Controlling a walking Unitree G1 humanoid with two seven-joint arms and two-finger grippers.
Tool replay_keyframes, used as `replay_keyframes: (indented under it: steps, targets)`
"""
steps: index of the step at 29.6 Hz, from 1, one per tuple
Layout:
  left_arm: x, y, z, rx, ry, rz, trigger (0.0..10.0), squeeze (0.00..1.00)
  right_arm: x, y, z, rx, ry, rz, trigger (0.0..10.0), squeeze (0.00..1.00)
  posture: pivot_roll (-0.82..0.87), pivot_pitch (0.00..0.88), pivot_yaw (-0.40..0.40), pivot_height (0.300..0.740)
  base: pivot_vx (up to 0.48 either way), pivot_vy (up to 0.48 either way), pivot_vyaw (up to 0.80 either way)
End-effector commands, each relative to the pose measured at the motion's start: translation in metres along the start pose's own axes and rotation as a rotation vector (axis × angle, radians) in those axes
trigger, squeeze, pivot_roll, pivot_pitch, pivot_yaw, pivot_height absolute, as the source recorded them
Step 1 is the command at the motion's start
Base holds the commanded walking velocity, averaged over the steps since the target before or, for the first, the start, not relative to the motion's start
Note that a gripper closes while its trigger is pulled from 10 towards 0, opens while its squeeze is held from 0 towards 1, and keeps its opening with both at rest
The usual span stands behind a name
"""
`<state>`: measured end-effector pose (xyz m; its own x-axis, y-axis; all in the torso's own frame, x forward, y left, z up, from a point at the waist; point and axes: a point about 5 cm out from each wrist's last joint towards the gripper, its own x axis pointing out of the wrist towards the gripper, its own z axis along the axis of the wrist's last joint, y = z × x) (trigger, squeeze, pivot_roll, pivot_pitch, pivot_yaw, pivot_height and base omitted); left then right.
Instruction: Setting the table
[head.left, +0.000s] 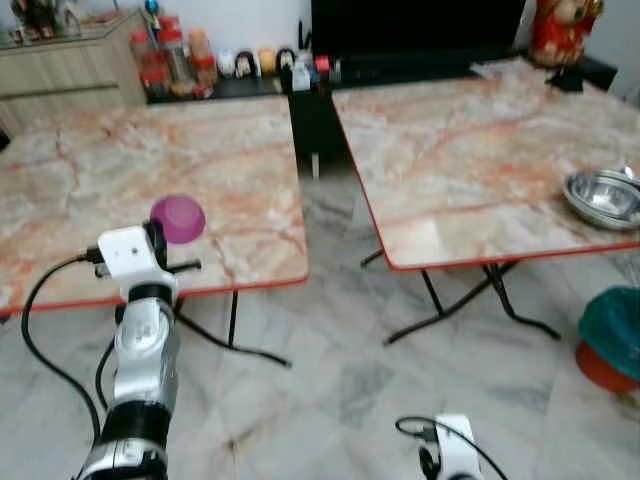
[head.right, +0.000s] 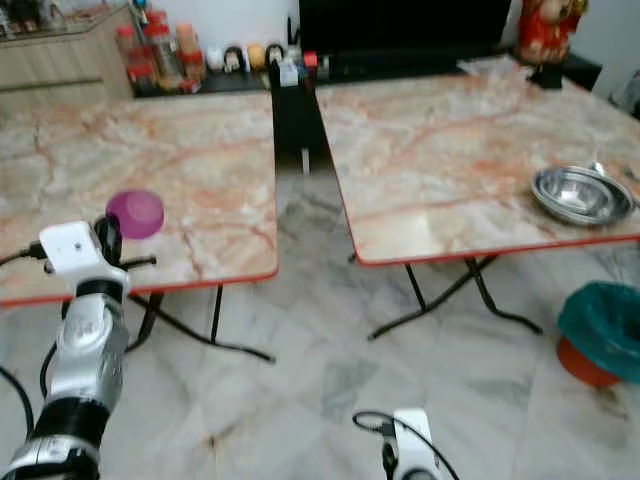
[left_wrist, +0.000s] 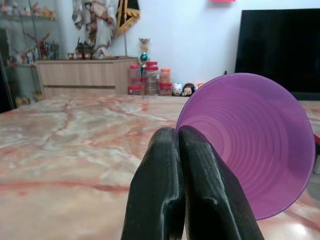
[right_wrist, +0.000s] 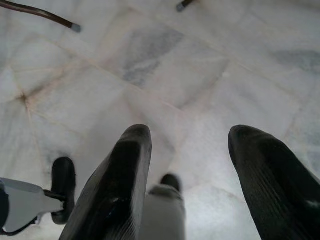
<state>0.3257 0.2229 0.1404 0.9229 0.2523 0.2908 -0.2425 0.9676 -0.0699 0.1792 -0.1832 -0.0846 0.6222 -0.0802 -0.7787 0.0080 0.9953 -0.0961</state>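
You have two marble-patterned folding tables with red edging: the left table (head.left: 150, 190) across the left half of the head view, the right table (head.left: 470, 150) in the upper right, a strip of grey marble floor (head.left: 330, 380) between them. Along the top of the frame runs a dark low cabinet (head.left: 300, 85) with jars and figurines, a black screen (head.left: 415, 25) above it. A teal bin (head.left: 612, 330) sits at the right edge. A steel bowl (head.left: 603, 197) rests near the right table's front edge, probably already laid. Your left gripper (left_wrist: 179, 145) is pinched tight on the rim of a purple cup (head.left: 178, 219), carried tilted just above the left table's front edge, likely for placing there. Your right gripper (right_wrist: 190, 165) hangs over the floor, fingers spread wide, empty.
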Motion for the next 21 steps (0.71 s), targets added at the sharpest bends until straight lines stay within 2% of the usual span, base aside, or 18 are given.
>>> replay_keyframes:
  steps: [1,6,9,10,12,13,14,15,16,19,20,21]
  targets:
    - [-0.004,-0.004,-0.002,0.008,0.003,-0.015,10.0,0.00,0.000,-0.006,-0.002,0.000,0.006,-0.015,10.0,0.00,0.00,0.000,0.070,0.740,0.000,-0.420,0.00]
    - [-0.018,-0.002,-0.015,0.037,0.045,-0.030,10.0,0.00,0.000,-0.006,-0.001,-0.003,0.006,-0.013,10.0,0.00,0.00,0.000,0.074,0.740,0.000,-0.389,0.00]
    - [-0.033,0.002,-0.032,0.065,0.106,-0.045,10.0,0.00,0.000,-0.005,-0.001,-0.010,0.006,-0.009,10.0,0.00,-0.01,0.000,0.080,0.740,0.000,0.000,0.00]
    - [-0.045,0.005,-0.049,0.075,0.180,-0.053,10.0,0.00,0.000,-0.004,-0.001,-0.013,0.006,-0.006,10.0,0.00,-0.02,0.000,0.083,0.740,0.000,0.000,0.00]
    - [-0.060,0.009,-0.068,0.094,0.278,-0.067,10.0,0.00,0.000,-0.003,-0.001,-0.013,0.006,-0.005,10.0,0.00,-0.03,0.000,0.088,0.740,0.000,0.000,0.00]
    - [-0.072,0.010,-0.082,0.109,0.361,-0.080,10.0,0.00,0.000,-0.002,-0.001,-0.011,0.005,-0.005,10.0,0.00,-0.03,0.000,0.091,0.740,0.000,0.000,0.00]
    - [-0.093,0.013,-0.104,0.119,0.505,-0.105,10.0,0.00,0.000,-0.002,-0.002,-0.011,0.005,-0.004,10.0,0.00,-0.03,0.000,0.094,0.740,0.000,0.000,0.00]
    - [-0.093,0.013,-0.104,0.119,0.505,-0.105,10.0,0.00,0.000,-0.002,-0.002,-0.011,0.005,-0.004,10.0,0.00,-0.03,0.000,0.094,0.740,0.000,0.000,0.00]
    - [-0.107,0.013,-0.116,0.134,0.594,-0.128,10.0,0.00,0.000,-0.002,-0.001,-0.004,0.003,-0.007,10.0,0.00,-0.04,0.000,0.096,0.740,0.000,0.000,0.00]
    - [-0.137,0.017,-0.137,0.154,0.774,-0.166,10.0,0.00,0.000,-0.002,-0.001,0.014,-0.002,-0.013,10.0,0.00,-0.06,0.000,0.098,0.740,0.000,0.000,0.00]
    - [-0.150,0.019,-0.145,0.190,0.855,-0.162,10.0,0.00,-0.001,-0.003,-0.003,0.020,0.004,-0.012,10.0,0.00,-0.03,0.000,0.084,0.740,0.000,0.000,0.00]
    - [-0.171,0.027,-0.155,0.205,0.978,-0.146,10.0,0.00,-0.001,-0.007,-0.004,0.024,0.002,-0.029,10.0,0.00,-0.02,0.000,0.106,0.740,0.000,0.000,0.00]
